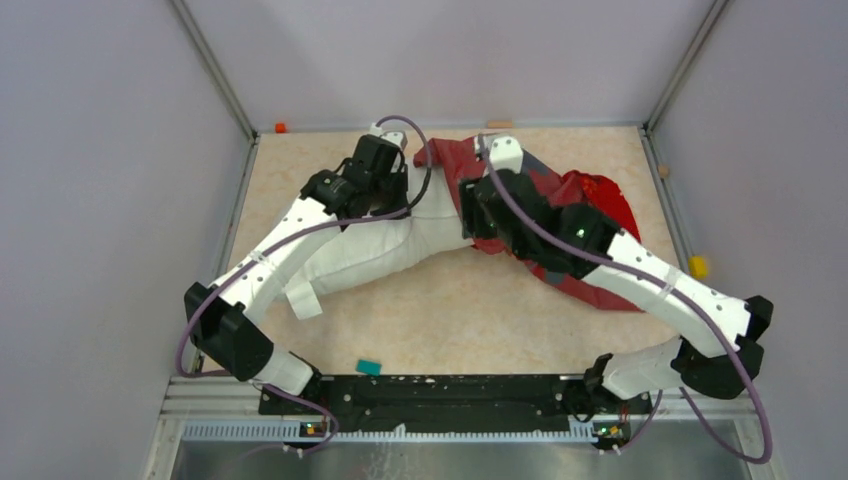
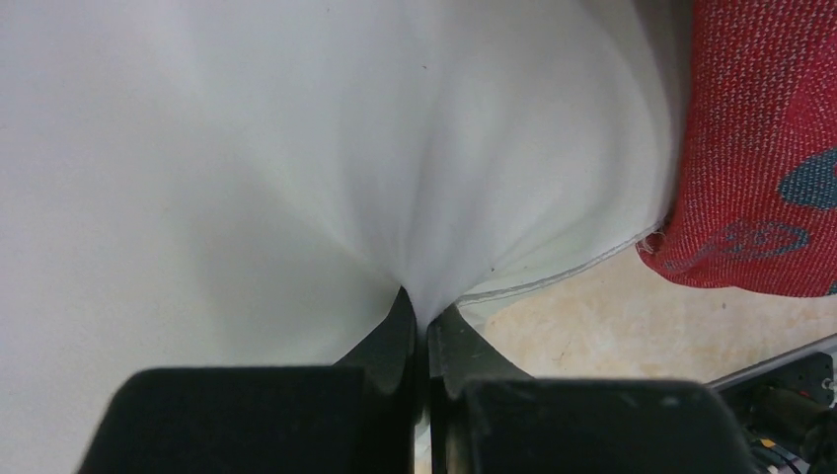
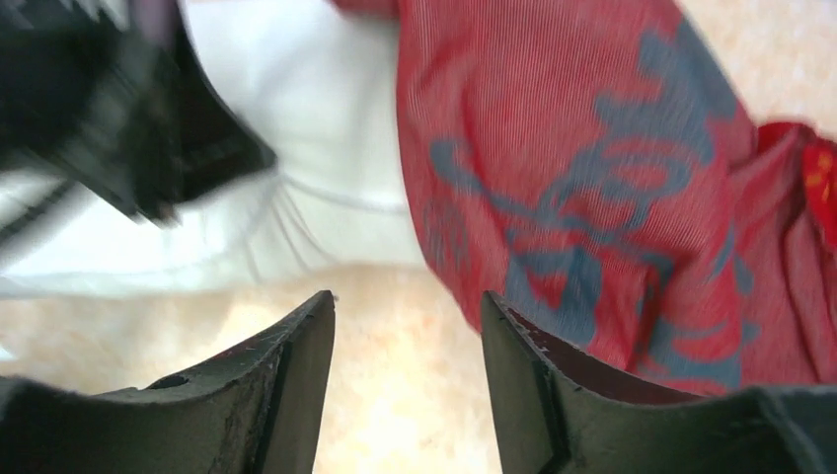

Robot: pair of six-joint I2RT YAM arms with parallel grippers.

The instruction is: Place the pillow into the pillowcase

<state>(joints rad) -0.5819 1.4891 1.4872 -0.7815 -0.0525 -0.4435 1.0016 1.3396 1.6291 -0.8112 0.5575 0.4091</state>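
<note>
My left gripper (image 2: 419, 311) is pinched tight on a thin fold of the pillow (image 2: 247, 148). My right gripper (image 3: 407, 316) is open, with nothing in it. It hangs over the edge of the pillowcase (image 3: 592, 197).

The pillow lies slanted on the table (image 1: 480, 320), from the near left side up to the far middle. There its end meets the red pillowcase, which lies by the far edge, right of the middle. I cannot tell how far in the pillow is.

What could go wrong? I hold only a little fold, so it could slip out if I push hard. Nothing holds the pillowcase, so a push could slide it along or bunch it up, and the pillow would not go in. My two arms are close together at the far middle and could bump.

The far edge and the wall are close behind the pillowcase, so there is little room there. I see more bare table on the near side of the pillow.
</note>
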